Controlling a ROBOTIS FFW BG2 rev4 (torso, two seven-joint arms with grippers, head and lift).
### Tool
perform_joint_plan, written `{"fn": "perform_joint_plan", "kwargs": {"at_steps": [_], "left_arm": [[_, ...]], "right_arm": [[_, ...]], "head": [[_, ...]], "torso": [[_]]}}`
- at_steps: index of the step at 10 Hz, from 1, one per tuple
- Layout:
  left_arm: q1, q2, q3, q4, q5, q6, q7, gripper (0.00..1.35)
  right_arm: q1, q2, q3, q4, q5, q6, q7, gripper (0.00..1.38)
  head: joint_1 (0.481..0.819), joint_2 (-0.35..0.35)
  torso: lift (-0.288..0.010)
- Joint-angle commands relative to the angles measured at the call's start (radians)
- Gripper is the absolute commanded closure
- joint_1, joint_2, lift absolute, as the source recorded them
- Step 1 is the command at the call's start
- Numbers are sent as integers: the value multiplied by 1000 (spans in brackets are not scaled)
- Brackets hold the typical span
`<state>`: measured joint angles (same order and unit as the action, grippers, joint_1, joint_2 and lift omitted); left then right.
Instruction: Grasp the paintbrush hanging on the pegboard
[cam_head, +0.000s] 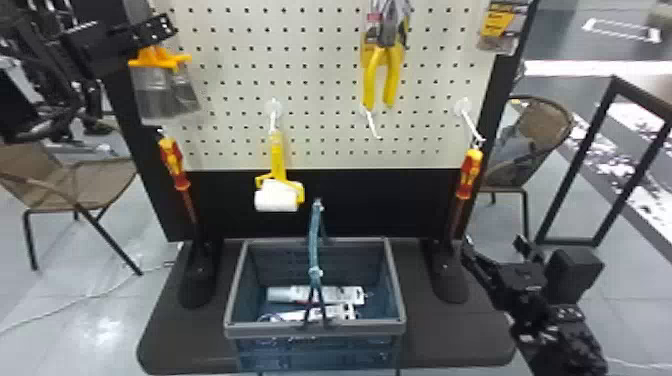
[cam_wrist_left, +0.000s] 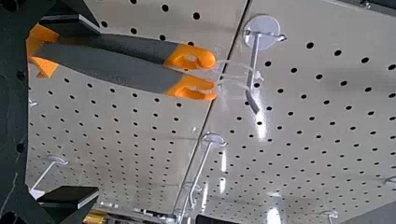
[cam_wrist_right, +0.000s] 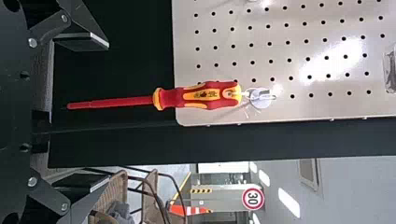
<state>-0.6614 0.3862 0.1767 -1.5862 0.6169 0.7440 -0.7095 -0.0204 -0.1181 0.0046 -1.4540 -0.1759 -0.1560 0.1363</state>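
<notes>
Right hand (cam_wrist_right: 95, 115) gapes empty near red-and-yellow screwdriver; left hand (cam_wrist_left: 88, 112) spread around paintbrush (cam_wrist_left: 116, 63).

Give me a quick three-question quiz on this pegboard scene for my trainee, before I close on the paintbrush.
1. True or false: the left hand is shut on the paintbrush.
2. Which tool does the right hand face? A) hammer B) screwdriver C) saw
3. Fill in: below the pegboard, a ___ sits on the table.
Key: 1 false, its fingers are apart; 2 B; 3 basket.
</notes>
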Motion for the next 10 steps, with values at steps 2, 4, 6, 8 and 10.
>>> {"fn": "perform_joint_plan", "kwargs": {"at_steps": [2, 4, 6, 8, 10], "left_arm": [[-6, -7, -13, 0, 4, -6, 2, 102], [-7, -13, -17, 0, 7, -12, 8, 102], [-9, -15, -22, -3, -3, 5, 12, 185], [-14, -16, -26, -8, -19, 28, 12, 252], [-17, -20, -25, -23, -16, 32, 16, 567]], "right_arm": [[-7, -2, 2, 3, 1, 1, 2, 277], [-7, -2, 3, 4, 1, 1, 3, 277], [-9, -2, 3, 4, 3, 1, 5, 277], [-10, -2, 3, 4, 3, 1, 5, 277], [-10, -2, 3, 9, 3, 1, 5, 277]], "head": [[549, 0], [549, 0], [549, 0], [549, 0], [549, 0]], "torso": [[-100], [-100], [-100], [-100], [-100]]}}
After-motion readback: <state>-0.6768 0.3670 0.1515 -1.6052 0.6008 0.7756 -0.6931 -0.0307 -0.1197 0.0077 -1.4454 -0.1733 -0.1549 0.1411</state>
